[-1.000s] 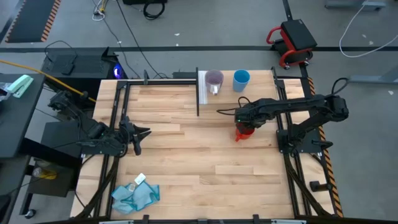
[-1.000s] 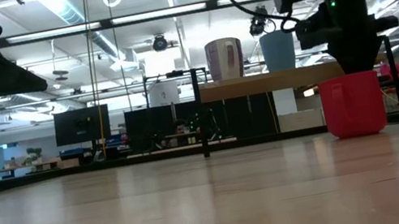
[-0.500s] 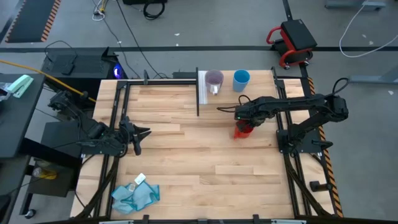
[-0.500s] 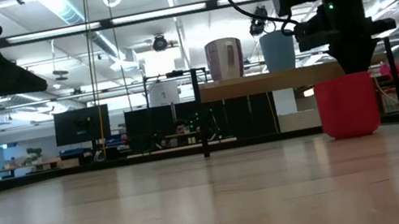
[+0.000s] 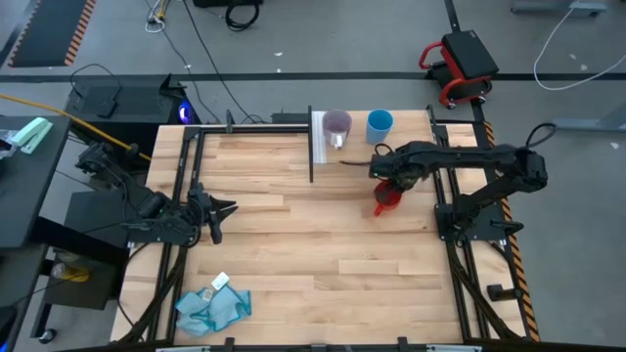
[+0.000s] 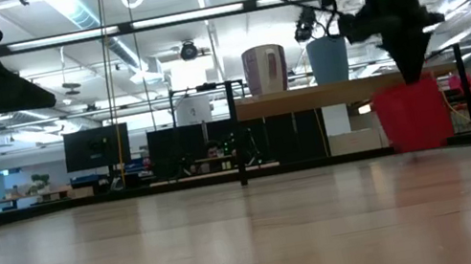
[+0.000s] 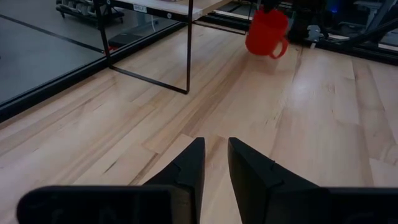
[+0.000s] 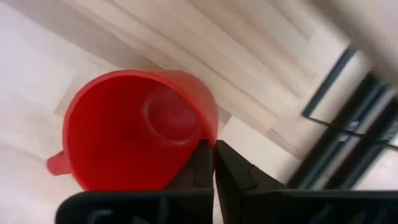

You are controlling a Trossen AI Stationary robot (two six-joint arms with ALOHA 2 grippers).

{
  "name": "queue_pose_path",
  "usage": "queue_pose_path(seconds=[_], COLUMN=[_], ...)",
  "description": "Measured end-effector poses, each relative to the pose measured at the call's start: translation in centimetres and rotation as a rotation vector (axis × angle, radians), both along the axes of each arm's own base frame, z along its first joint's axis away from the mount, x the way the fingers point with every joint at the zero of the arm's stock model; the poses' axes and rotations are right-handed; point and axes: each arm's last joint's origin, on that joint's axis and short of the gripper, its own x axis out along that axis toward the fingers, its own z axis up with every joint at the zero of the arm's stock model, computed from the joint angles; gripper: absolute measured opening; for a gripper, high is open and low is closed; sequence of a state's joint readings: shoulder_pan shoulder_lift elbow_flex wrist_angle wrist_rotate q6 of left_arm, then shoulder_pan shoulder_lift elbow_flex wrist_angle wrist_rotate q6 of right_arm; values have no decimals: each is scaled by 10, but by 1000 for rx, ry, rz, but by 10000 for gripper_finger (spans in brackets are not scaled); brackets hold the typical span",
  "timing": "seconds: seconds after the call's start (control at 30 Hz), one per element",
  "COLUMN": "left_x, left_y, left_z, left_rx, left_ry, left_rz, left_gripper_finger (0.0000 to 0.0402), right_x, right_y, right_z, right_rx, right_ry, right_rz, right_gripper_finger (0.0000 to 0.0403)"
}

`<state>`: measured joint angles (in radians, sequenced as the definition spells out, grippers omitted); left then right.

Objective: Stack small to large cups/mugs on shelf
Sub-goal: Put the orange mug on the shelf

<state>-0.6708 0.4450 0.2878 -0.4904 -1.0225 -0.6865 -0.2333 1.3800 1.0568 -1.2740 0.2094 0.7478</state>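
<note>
The red handled mug (image 6: 414, 115) hangs tilted just above the table, in front of the shelf (image 6: 326, 95), with my right gripper (image 6: 412, 72) shut on it from above. In the high view the mug (image 5: 384, 199) shows below the gripper (image 5: 390, 181). A purple cup (image 5: 337, 123) and a blue cup (image 5: 380, 123) stand upright on their bases on the shelf (image 5: 411, 137), a raised board with a white end strip. My left gripper (image 7: 214, 165) waits near the table's left edge (image 5: 221, 207), with a narrow gap between its fingers and nothing in it. My right gripper pinches the mug's rim wall (image 8: 210, 138), one finger inside the mug and one outside. The fingers come from above, pointing down. The handle (image 8: 56, 165) sits on the side away from the fingers. The mug hangs tilted below the fingers, clear of the table.
Black metal posts (image 5: 311, 147) and frame rails (image 5: 437, 176) stand around the shelf and along the table's sides. A crumpled blue cloth (image 5: 213, 304) lies at the near left corner. The table's middle is bare wood (image 5: 313, 235).
My right gripper has shut on the red mug's rim and risen, shifting a little toward the far edge and the shelf. The mug, which stood upright on the table, is now lifted clear and tilted.
</note>
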Motion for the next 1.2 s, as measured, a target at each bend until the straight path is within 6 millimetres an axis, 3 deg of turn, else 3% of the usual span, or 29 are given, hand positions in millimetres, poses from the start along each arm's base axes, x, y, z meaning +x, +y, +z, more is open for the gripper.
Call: queue_pose_path(seconds=[0.23, 0.37, 0.5, 1.2], left_x=[0, 0, 0, 0], left_y=[0, 0, 0, 0], left_z=[0, 0, 0, 0], left_rx=[1, 2, 3, -1], left_ry=[0, 1, 2, 4], left_rz=[0, -1, 0, 2], left_gripper_finger=[74, 78, 80, 75], right_x=[-8, -8, -11, -51], right_y=[0, -1, -7, -62], right_z=[65, 95, 112, 120], right_rx=[-32, -90, -130, -148], right_ry=[63, -44, -98, -43], right_rz=[24, 78, 73, 5], right_gripper_finger=[2, 2, 1, 0])
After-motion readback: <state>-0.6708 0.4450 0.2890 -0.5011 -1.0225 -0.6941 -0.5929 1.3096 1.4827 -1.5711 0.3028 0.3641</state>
